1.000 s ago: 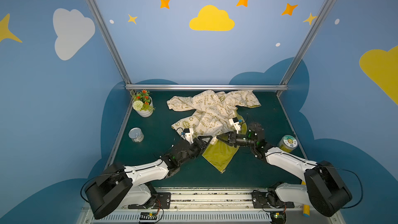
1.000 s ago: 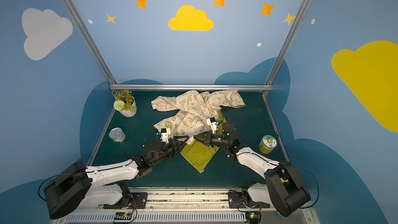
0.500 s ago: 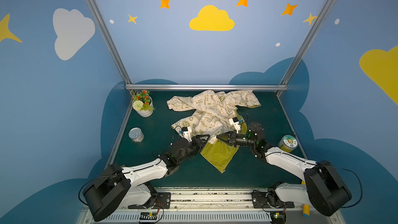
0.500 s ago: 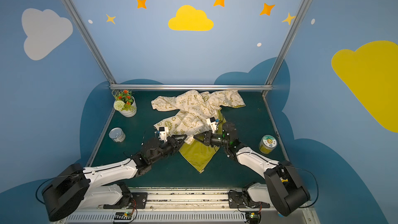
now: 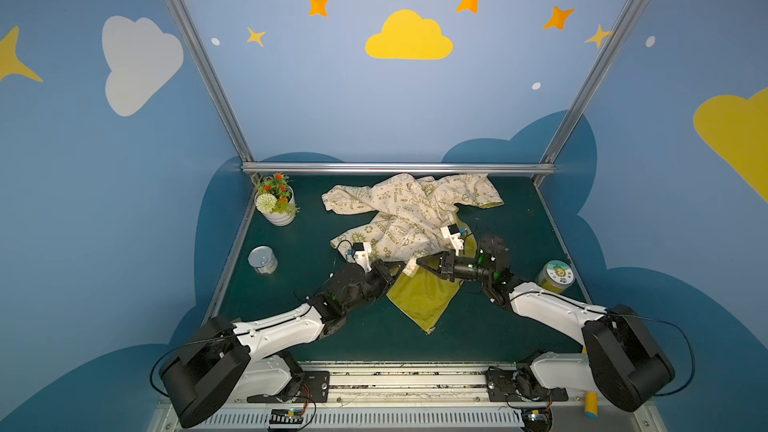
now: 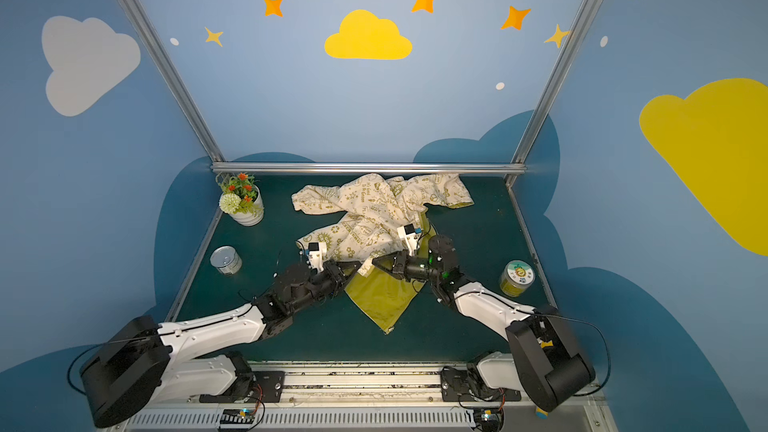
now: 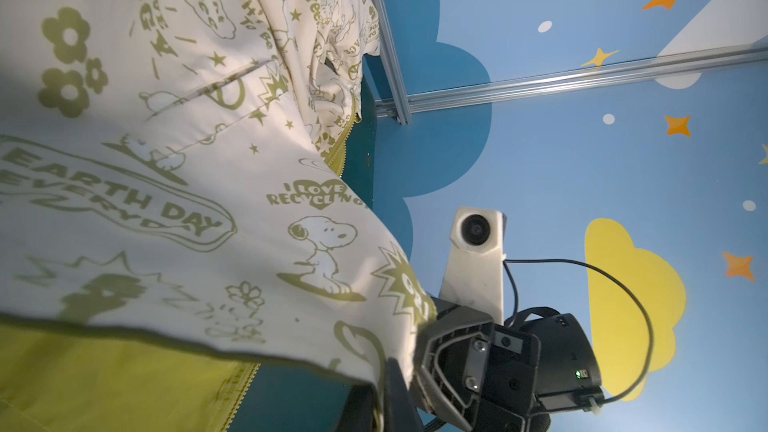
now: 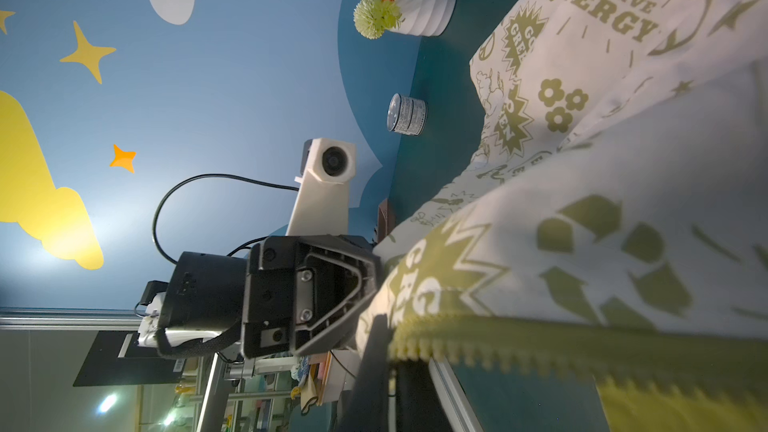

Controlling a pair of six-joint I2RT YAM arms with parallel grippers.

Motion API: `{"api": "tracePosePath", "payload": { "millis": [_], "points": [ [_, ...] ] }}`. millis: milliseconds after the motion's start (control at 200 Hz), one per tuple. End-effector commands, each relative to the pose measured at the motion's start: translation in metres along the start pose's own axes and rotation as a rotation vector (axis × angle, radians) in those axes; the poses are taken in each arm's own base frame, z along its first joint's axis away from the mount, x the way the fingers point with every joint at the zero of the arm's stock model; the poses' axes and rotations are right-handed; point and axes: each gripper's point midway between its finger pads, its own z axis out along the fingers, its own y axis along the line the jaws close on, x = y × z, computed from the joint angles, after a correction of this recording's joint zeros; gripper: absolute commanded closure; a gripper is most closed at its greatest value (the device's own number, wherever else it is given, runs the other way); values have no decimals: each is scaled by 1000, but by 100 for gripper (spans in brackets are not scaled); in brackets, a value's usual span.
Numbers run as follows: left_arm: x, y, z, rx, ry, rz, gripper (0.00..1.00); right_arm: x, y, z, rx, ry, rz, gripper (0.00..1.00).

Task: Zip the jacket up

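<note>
Jacket (image 5: 409, 209) sprawls crumpled on the green table (image 5: 498, 326), from the middle toward 12 o'clock. Its front is open and its yellow-green lining (image 5: 424, 297) spills toward 6. Both claws meet at a cream hem corner in the centre. The left gripper (image 5: 400, 268), reaching from 8 o'clock, is pinched on the fabric. The right gripper (image 5: 420, 263), from 4 o'clock, is clamped by the zipper teeth (image 8: 498, 338). A flowerpot (image 5: 279, 211) stands at 10, a jar (image 5: 556, 277) at 3 and a tin (image 5: 262, 260) at 9.

The left hand partly hides the jacket.
</note>
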Motion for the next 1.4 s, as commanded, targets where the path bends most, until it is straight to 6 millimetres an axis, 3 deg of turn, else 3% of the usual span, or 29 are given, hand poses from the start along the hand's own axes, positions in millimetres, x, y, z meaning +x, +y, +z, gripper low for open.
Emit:
{"api": "tracePosePath", "payload": {
  "millis": [0, 145, 496, 701, 1056, 1397],
  "points": [
    [-1, -17, -4, 36, 2, 25, 88, -9, 5, 7, -20, -1, -22, 100],
    [-2, -20, -6, 40, 2, 31, 88, -8, 0, 13, -27, 23, 4, 100],
    [3, -5, 3, 4, 28, 13, 90, -16, 31, 8, -123, -15, -87, 100],
    [2, -7, 2, 3, 25, 13, 90, -18, 35, 7, -120, -11, -102, 100],
    [-9, 7, -10, -37, -13, 1, 89, -16, 49, 0, -141, -13, -126, 100],
    [-3, 6, 0, -28, 37, -3, 88, -15, 53, 10, -176, 35, -78, 100]
  ]
}}
